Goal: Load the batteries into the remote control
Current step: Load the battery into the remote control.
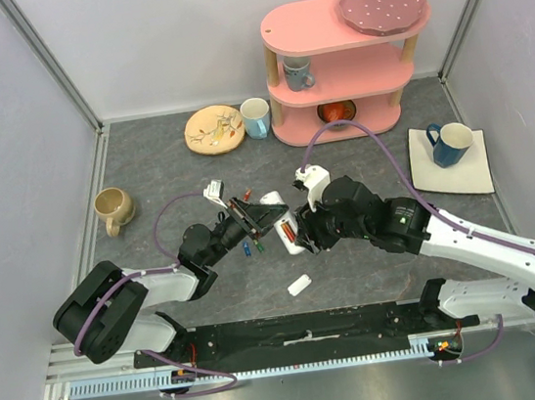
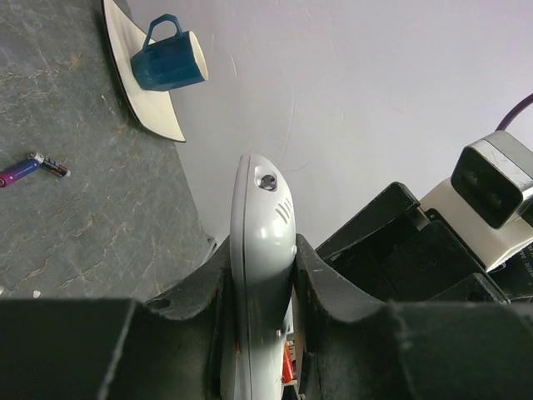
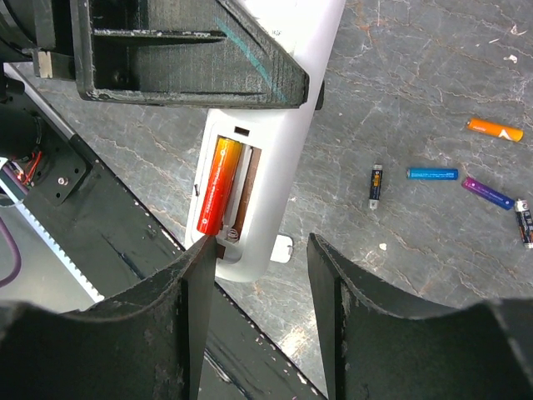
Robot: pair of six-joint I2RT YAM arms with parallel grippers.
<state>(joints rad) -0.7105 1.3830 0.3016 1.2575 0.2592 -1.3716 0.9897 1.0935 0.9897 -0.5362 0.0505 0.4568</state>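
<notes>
My left gripper (image 1: 253, 217) (image 2: 262, 248) is shut on the remote control (image 1: 274, 203) (image 2: 265, 242) (image 3: 266, 150) and holds it off the table with its battery bay facing up. One orange-red battery (image 3: 218, 185) (image 1: 289, 227) lies in the bay's left slot; the slot beside it shows bare. My right gripper (image 3: 254, 246) (image 1: 304, 238) hangs open over the remote's lower end, its left fingertip (image 3: 196, 250) at the battery's end. Loose batteries lie on the table: orange (image 3: 495, 129), blue (image 3: 432, 173), dark (image 3: 376, 185), purple (image 3: 487, 192) (image 2: 18, 172).
The detached white back cover (image 1: 299, 284) (image 3: 281, 248) lies on the table below the remote. A tan mug (image 1: 114, 208), a patterned plate (image 1: 214, 129), a white mug (image 1: 256, 118) and a pink shelf (image 1: 338, 62) stand behind. A blue mug (image 1: 450, 143) (image 2: 169, 62) sits on a white square plate (image 1: 470, 175).
</notes>
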